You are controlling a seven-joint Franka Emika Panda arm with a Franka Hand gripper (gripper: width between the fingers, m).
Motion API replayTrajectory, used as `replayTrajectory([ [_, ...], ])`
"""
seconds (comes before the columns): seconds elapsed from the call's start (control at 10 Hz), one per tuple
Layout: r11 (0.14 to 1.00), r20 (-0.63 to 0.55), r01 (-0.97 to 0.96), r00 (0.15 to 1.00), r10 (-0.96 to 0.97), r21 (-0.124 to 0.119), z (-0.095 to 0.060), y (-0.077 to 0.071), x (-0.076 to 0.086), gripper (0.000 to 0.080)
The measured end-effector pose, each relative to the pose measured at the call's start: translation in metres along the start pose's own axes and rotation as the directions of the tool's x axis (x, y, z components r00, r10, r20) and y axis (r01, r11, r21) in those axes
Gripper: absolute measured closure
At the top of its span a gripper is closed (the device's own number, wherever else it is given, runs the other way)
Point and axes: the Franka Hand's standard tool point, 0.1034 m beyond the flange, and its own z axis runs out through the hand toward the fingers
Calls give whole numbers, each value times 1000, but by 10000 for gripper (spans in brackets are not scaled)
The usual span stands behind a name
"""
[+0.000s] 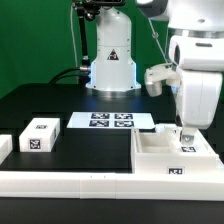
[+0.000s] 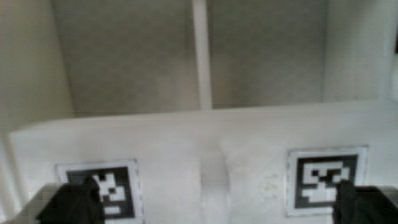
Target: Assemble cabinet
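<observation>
Low white rail [image 1: 70, 184] lies nearest; at right, your wide-open gripper [image 1: 184, 134] straddles the cabinet's raised strip: centre squarely before closing.

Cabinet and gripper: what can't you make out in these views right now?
Wrist view: the fingertips are cut off by the picture edge, so contact with the cabinet cannot be told.
Exterior view: the gripper is too small, white against white cabinet.
Wrist view: the cabinet tags are partly hidden by the fingertips, patterns incomplete.
Exterior view: the white block is cropped by the left edge.
</observation>
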Motion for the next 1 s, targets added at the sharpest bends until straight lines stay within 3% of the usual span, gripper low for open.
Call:
replayTrajectory([
  [0.2,1000,13,-3,1000,3,-18,-26,-4,1,151],
  [0.3,1000,18,4,1000,-4,-22,-33,-17,1,151],
  [0.5,1000,30,19,999,-19,-3,-27,-55,-6,151],
  [0.6,1000,30,22,999,-23,6,-22,-65,-7,151],
  [1.0,1000,23,21,1000,-21,-3,-20,-65,-7,151],
])
